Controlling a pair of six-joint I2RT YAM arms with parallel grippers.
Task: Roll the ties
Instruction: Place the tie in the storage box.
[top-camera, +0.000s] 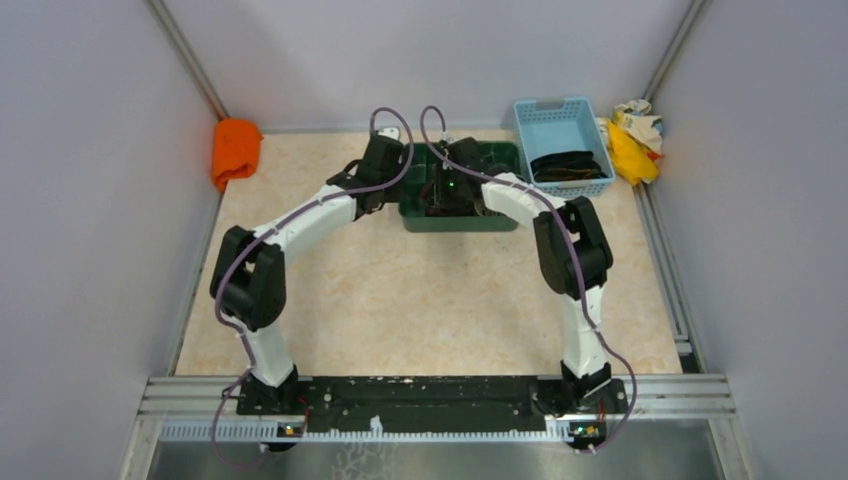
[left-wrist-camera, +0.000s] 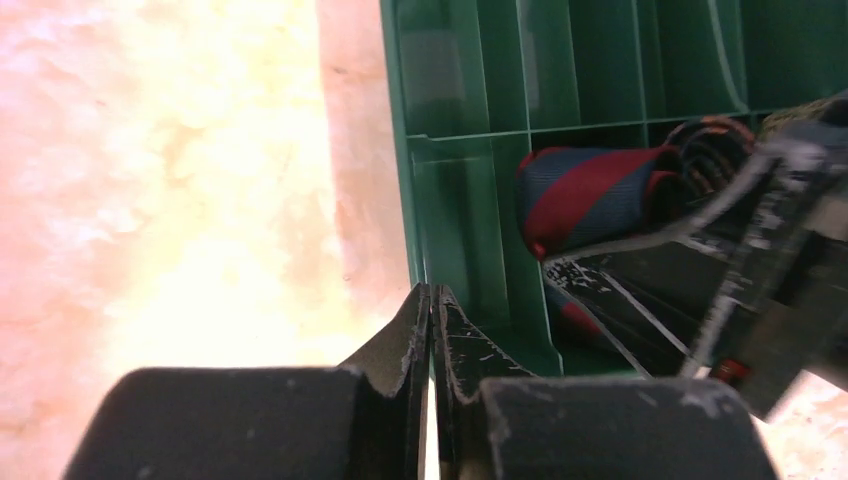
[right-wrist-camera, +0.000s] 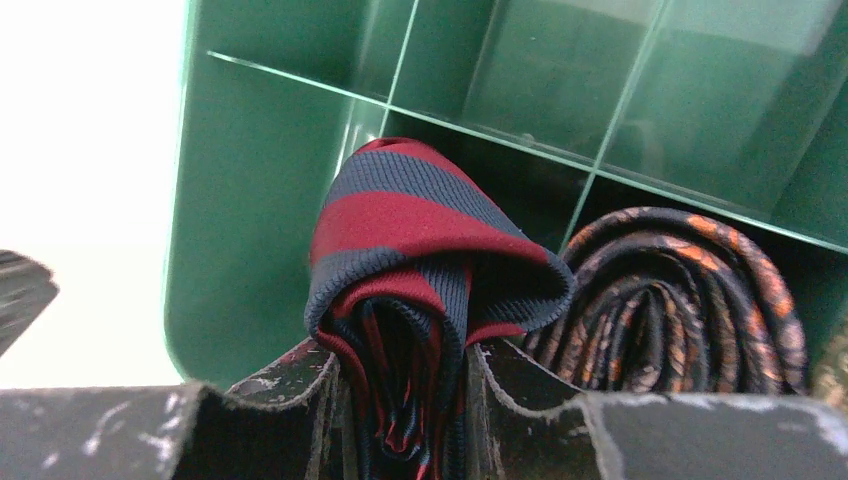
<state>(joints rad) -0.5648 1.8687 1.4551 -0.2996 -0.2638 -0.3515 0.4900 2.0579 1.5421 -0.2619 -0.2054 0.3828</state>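
The rolled red-and-navy tie (right-wrist-camera: 410, 220) is found in a compartment of the green tray (right-wrist-camera: 240, 200), pinched between the fingers of the right claw (right-wrist-camera: 402, 355); a rolled dark orange-patterned tie (right-wrist-camera: 680, 300) is lodged in the adjoining compartment; the left claw (left-wrist-camera: 431, 300) is seen with tips pressed together, nothing gripped, at the tray's outer wall beside the tabletop (left-wrist-camera: 200, 200); further dark ties (top-camera: 567, 166) are noted in the blue basket (top-camera: 552, 104).
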